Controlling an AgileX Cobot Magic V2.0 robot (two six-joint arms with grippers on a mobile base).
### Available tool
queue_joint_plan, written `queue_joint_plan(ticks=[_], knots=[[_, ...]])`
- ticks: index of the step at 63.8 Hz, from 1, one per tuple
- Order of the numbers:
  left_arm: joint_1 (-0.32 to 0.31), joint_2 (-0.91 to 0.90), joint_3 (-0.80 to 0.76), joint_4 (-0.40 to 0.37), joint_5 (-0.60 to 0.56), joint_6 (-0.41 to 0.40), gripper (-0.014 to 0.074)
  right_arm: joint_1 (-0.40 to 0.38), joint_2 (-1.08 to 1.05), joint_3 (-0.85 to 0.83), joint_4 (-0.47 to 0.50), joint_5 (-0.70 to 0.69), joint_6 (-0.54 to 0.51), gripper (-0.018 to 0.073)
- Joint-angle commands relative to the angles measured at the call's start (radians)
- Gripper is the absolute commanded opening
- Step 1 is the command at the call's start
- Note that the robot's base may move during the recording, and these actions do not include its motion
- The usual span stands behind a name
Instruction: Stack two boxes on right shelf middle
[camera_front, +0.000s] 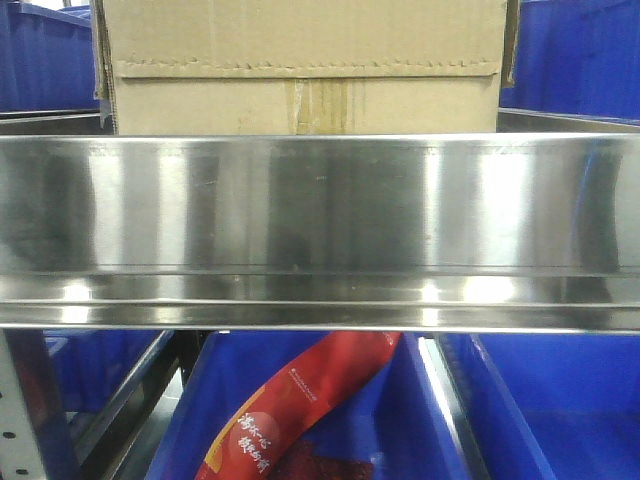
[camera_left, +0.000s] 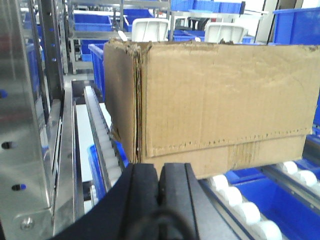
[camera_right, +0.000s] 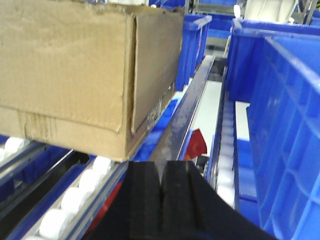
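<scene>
Left gripper (camera_left: 159, 192) and right gripper (camera_right: 161, 192) are closed, empty; box (camera_left: 210, 105) should be gripped squarely from both sides.

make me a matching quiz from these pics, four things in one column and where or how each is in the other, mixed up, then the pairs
Things:
1. cardboard box
2. red packet
3. left claw
4. steel front rail

Descriptions:
A. shut, holding nothing
B. lying in a blue bin under the rail
C. mirror-like, runs across the whole front view
D. resting on white rollers, taped seam facing the camera

Pairs: 1-D, 2-B, 3-A, 4-C
</scene>
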Motion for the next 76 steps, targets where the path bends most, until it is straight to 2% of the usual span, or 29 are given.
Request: queue_joint_plan(ticks=[1,30,34,38,44,47,52,66,73,76], knots=[[-0.008,-0.007,0.000,0.003,-0.030,0.000,-0.0111,-0.004,-0.008,0.003,-0.012,-0.033,-0.006,-0.0154],[-0.008,-0.007,0.005,0.001,-0.032,0.000,-0.0111,-0.004,-0.008,0.003,-0.012,-0.033,-0.006,-0.0154],[-0.003,-0.009,0.018,-0.074,-0.035,0.000,-0.0111,-0.004,-0.008,0.003,-0.012,-0.033,-0.006,-0.0154],[0.025,-0.030,0.039,-0.096,-0.038,0.009,-0.0111,-0.004,-0.008,0.003,-0.012,-0.033,-0.006,-0.0154],[0.096,-0.092,0.096,-0.103,-0.058,0.126,-0.0111,-0.004,-0.008,0.003,-0.012,-0.033,-0.006,-0.0154],[0.124,-0.129,0.134,-0.119,-0.070,0.146,-0.0111,-0.004,-0.008,0.003,-0.012,-0.033,-0.006,-0.0154],[0.186,-0.233,0.219,-0.138,-0.081,0.149,-0.0111,-0.004,-0.008,0.003,-0.012,-0.033,-0.006,-0.0154],[0.297,-0.467,0.446,-0.174,-0.096,0.149,-0.0111,-0.004,-0.008,0.003,-0.012,-0.033,-0.006,-0.0154],[0.328,-0.502,0.502,-0.185,-0.152,0.149,-0.0111,-0.004,-0.008,0.003,-0.012,-0.033,-0.006,-0.0154],[0.335,-0.502,0.502,-0.185,-0.118,0.149,-0.0111,-0.004,-0.008,0.003,-0.012,-0.031,-0.006,-0.0154]])
